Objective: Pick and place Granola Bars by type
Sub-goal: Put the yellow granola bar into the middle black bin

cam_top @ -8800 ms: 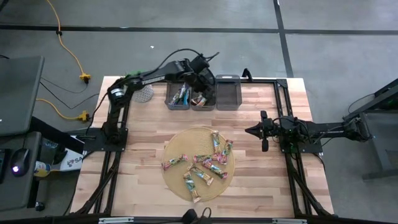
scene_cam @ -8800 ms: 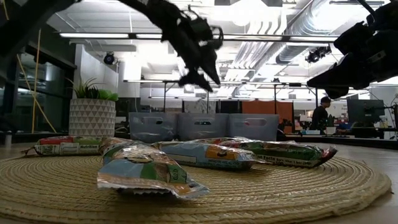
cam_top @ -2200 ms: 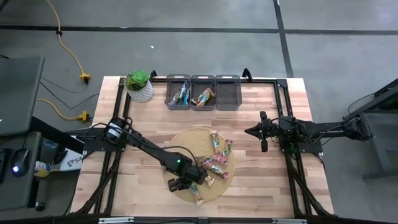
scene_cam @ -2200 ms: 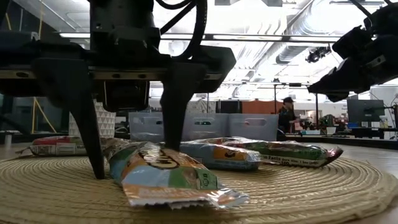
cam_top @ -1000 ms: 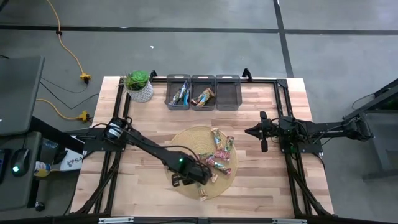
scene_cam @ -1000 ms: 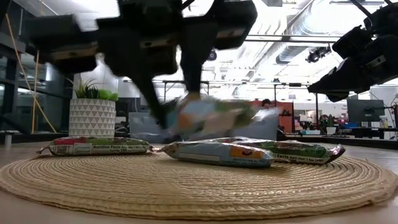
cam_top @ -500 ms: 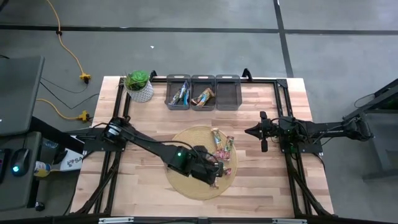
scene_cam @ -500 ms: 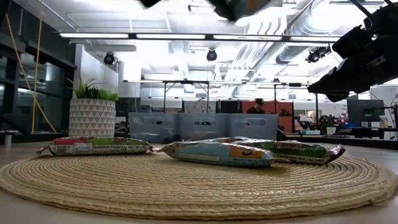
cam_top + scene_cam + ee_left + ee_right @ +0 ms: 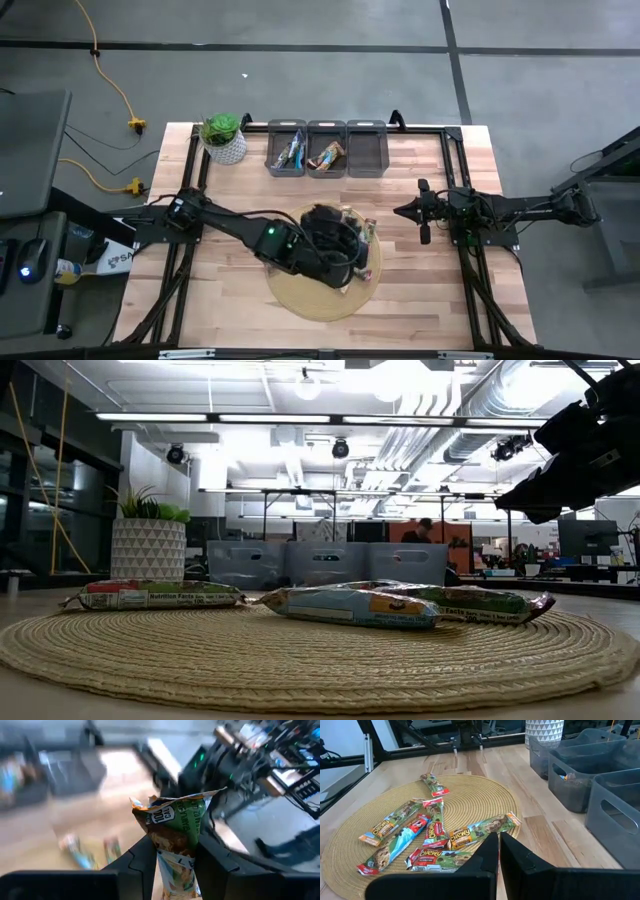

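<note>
Several foil-wrapped granola bars [image 9: 427, 832] lie flat on a round woven mat [image 9: 470, 795] at the table's middle; three of them [image 9: 345, 606] show in the low view. My left gripper [image 9: 173, 840] hangs above the mat [image 9: 300, 300], shut on a green and orange granola bar [image 9: 175, 822]. In the high view the raised left arm [image 9: 320, 245] hides that bar and part of the mat. My right gripper [image 9: 498, 851] waits shut at the table's right side [image 9: 422, 212], holding nothing. My left gripper pinches the green and orange bar between its two fingers [image 9: 142, 862], which press on its two long sides [image 9: 172, 862]. The bar lies along the fingers, and its crimped end [image 9: 175, 802] sticks out past the fingertips. The wrapper is buckled between them. The bar is lifted clear of the mat.
Three grey bins stand in a row at the far edge: the left one [image 9: 286, 150] holds blue bars, the middle one [image 9: 327, 152] brown bars, and the third [image 9: 367, 150] is to their right. A potted plant [image 9: 222, 135] stands at the far left.
My left gripper has risen from just above the mat with the bar, out of the top of the low view. It has rolled and tipped toward level, drifting a little toward the table's far edge. The bar, lifted clear, has turned with it.
</note>
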Robot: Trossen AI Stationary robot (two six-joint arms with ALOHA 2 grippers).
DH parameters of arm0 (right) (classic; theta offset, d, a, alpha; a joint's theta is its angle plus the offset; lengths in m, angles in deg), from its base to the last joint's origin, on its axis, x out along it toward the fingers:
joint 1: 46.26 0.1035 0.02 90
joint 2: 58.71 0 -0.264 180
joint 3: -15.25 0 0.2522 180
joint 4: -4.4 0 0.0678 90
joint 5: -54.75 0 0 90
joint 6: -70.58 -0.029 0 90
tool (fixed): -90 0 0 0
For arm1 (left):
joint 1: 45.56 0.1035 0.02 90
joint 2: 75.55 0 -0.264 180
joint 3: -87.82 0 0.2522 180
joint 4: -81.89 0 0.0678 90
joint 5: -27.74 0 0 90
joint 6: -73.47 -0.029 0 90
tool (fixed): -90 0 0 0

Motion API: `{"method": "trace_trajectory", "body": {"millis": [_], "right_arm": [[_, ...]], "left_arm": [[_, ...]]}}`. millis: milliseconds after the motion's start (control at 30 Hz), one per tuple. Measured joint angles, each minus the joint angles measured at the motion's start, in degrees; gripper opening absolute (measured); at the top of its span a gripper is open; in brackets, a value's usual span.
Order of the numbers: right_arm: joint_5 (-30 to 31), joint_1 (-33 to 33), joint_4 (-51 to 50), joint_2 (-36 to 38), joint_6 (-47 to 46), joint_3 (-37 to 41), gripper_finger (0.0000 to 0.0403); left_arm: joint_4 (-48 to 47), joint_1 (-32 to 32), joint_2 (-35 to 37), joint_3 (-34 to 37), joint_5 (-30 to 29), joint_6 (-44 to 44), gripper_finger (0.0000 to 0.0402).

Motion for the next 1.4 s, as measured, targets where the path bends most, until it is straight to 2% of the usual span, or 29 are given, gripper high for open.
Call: {"method": "trace_trajectory", "body": {"millis": [200, 367, 533, 700, 800, 1067, 1400], "right_arm": [[0.01, -0.02, 0.0, 0.01, -0.01, 0.0, 0.0], [0.02, -0.02, 0.0, 0.02, -0.02, 0.0, 0.0], [0.0, -0.02, -0.01, 0.04, -0.02, 0.0, 0.0], [0.02, 0.0, 0.04, 0.0, 0.0, 0.0, 0.0], [0.0, 0.0, 0.02, 0.0, 0.0, 0.0, 0.0], [0.02, -0.02, 0.0, 0.02, -0.02, 0.0, 0.0], [0.0, -0.02, 0.0, 0.02, 0.0, 0.0, 0.0]], "left_arm": [[-0.22, 3.29, 0.01, -5.28, -6.74, -15.75, 0.011], [-0.82, 8.92, 1.39, -5.17, -8.36, -24.74, 0.011], [0.21, 15.76, 2.98, -5.21, -5.11, -37.13, 0.011], [0.07, 23.14, 4.36, -5.19, -0.25, -42.01, 0.011], [-0.41, 28.04, 4.63, -5.19, 5.48, -46.18, 0.011], [-7.44, 42.81, 4.6, -5.17, 28.14, -54.29, 0.011], [-12.71, 57.24, -0.65, -5.13, 48.15, -58.87, 0.011]]}}
